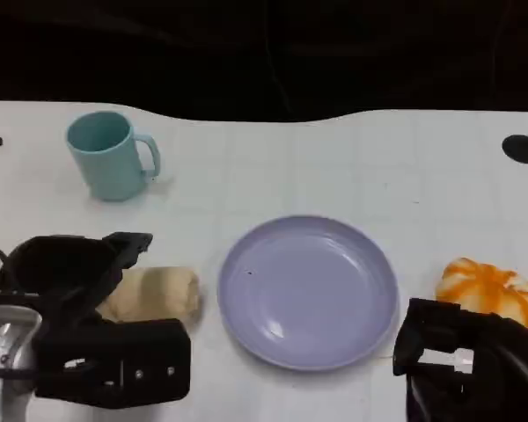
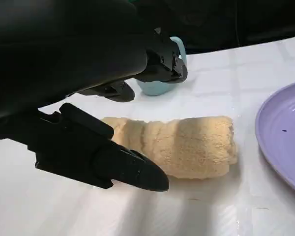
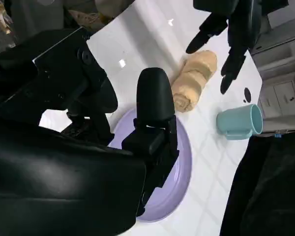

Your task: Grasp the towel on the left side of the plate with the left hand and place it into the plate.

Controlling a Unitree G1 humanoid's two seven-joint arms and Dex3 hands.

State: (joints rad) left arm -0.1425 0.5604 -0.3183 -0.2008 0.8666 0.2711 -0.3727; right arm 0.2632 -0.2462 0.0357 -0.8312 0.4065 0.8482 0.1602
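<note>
The towel point(image 1: 154, 294), a cream-coloured roll, lies on the white worktop point(image 1: 334, 158) just to the left of the plate point(image 1: 308, 290), with a narrow strip of bare surface between its end and the plate's rim. In the left wrist view the towel point(image 2: 182, 145) lies on its side, one rolled end turned toward the plate point(image 2: 285, 137).

The left robot hand point(image 1: 79, 303) hovers over the end of the towel that is farther from the plate. Its fingers point(image 2: 118, 167) are spread apart on either side of the roll, one set on the near side of it and another point(image 2: 160, 61) above and beyond it, and they have hold of nothing. From the right wrist view the left robot hand point(image 3: 231, 29) hangs above the towel point(image 3: 194, 81) with its fingertips pointing down around the roll, not closed on it.

The plate is lilac, round and shallow. The right robot hand point(image 1: 462, 360) is raised beside the plate's right rim, and in its own wrist view its fingers point(image 3: 155, 101) stand out over the plate point(image 3: 179, 167) with nothing between them.

An orange-and-white pumpkin-shaped object point(image 1: 490, 286) rests to the right of the plate, just behind the right robot hand. A light blue mug point(image 1: 110, 154) stands upright beyond the plate to its left, handle turned toward the plate's side.
</note>
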